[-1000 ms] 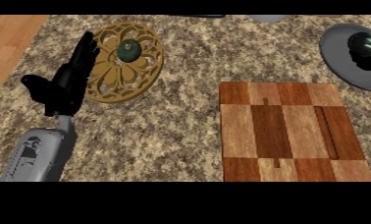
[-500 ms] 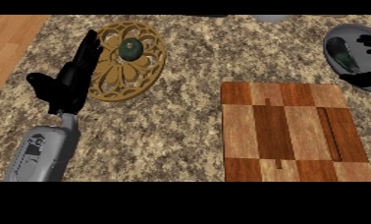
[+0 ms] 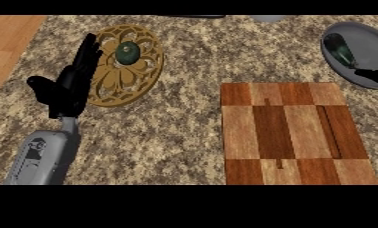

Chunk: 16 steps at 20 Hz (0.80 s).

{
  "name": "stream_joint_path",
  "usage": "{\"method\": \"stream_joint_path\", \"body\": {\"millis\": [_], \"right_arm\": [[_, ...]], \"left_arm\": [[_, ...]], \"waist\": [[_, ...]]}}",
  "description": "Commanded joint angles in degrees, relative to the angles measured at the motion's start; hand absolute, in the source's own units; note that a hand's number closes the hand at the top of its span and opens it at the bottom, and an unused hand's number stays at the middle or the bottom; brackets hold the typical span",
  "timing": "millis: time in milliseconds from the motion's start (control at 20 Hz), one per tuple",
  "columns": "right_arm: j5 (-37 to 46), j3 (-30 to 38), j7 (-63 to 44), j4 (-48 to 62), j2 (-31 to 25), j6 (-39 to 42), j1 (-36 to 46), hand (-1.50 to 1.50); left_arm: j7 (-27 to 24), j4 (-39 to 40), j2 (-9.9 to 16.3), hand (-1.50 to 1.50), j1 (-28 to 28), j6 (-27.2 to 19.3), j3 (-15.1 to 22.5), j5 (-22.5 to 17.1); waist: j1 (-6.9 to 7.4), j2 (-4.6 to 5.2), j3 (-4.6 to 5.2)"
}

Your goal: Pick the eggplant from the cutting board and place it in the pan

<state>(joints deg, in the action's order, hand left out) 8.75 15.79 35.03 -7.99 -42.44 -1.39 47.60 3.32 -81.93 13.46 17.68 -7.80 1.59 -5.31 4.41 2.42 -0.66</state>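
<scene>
Fingers straight, the left robot hand (image 3: 70, 84) rests released beside the trivet (image 3: 127, 65) (the eggplant (image 3: 341, 48) lies in the pan (image 3: 353, 34)).

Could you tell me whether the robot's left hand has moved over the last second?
No. The left hand stays open, fingers up, at the left rim of the golden trivet, just as before.

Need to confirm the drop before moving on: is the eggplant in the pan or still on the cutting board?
In the pan. A dark green eggplant lies inside the grey pan at the right edge; the cutting board carries nothing.
</scene>
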Motion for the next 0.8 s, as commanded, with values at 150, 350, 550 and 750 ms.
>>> {"method": "stream_joint_path", "body": {"millis": [150, 350, 550, 750], "right_arm": [[-6.4, 6.1, 7.1, 2.0, -5.6, 19.3, -6.0, -1.50], [-7.4, 7.0, 8.1, 1.9, -9.4, 28.3, -7.7, -1.50], [-8.0, 7.3, 13.5, 0.5, -12.4, 34.5, -14.1, -1.50], [-9.2, 8.2, 17.2, -1.0, -12.1, 35.2, -19.6, -1.50]], "left_arm": [[0.3, -0.7, 0.5, 0.00, -2.6, -1.6, -0.8, 1.2], [0.1, -1.7, 0.3, 0.00, -3.0, -0.9, -0.5, 1.0], [0.6, -1.8, 1.2, 0.00, -4.4, 0.6, -1.4, 0.0], [2.0, -1.6, 1.7, 0.00, -2.7, 0.0, -2.4, 0.5]], "waist": [[-2.50, -1.29, 0.17], [-2.37, -1.53, 0.30], [-3.25, -1.84, 0.36], [-3.91, -2.04, 0.39]]}}
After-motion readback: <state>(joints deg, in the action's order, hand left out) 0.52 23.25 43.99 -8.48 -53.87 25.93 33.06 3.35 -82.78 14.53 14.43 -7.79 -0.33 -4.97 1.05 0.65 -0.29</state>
